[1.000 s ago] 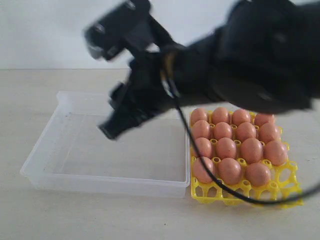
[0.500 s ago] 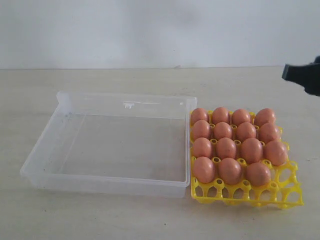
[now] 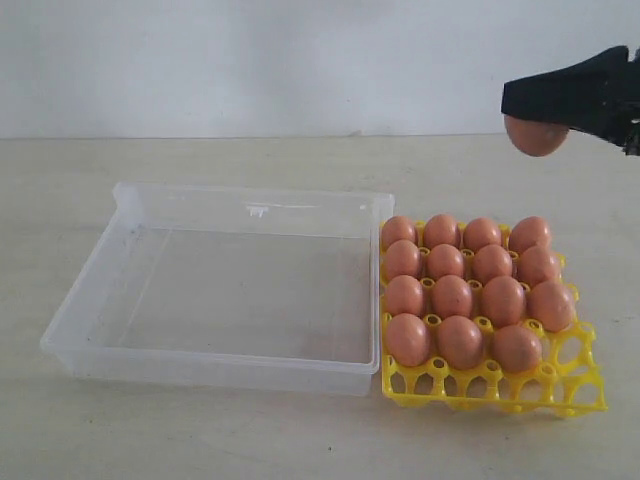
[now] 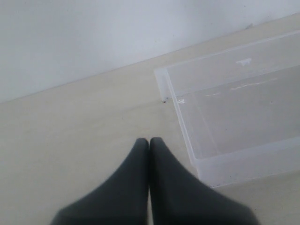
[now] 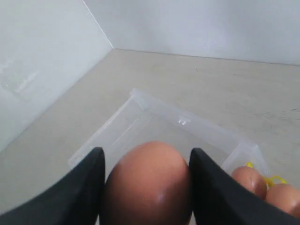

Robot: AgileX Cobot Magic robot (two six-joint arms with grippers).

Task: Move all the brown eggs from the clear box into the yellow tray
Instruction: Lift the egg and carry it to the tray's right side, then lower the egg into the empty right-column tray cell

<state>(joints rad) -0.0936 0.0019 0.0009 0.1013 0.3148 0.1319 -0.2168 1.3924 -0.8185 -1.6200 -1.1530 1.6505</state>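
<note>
Currently the right gripper (image 5: 146, 157) clasps one brown egg (image 3: 536, 136) between its fingers, up in the air toward the table's (image 3: 200, 430) right edge, higher than the yellow tray (image 3: 590, 385). Fifteen brown eggs (image 3: 452, 296) sit in the tray, and its near right corner cup (image 3: 566, 352) is open. The clear box (image 3: 220, 372) lies against the tray's left side. The left gripper (image 4: 149, 143) has its fingers pressed together on nothing, over the table just outside the box.
</note>
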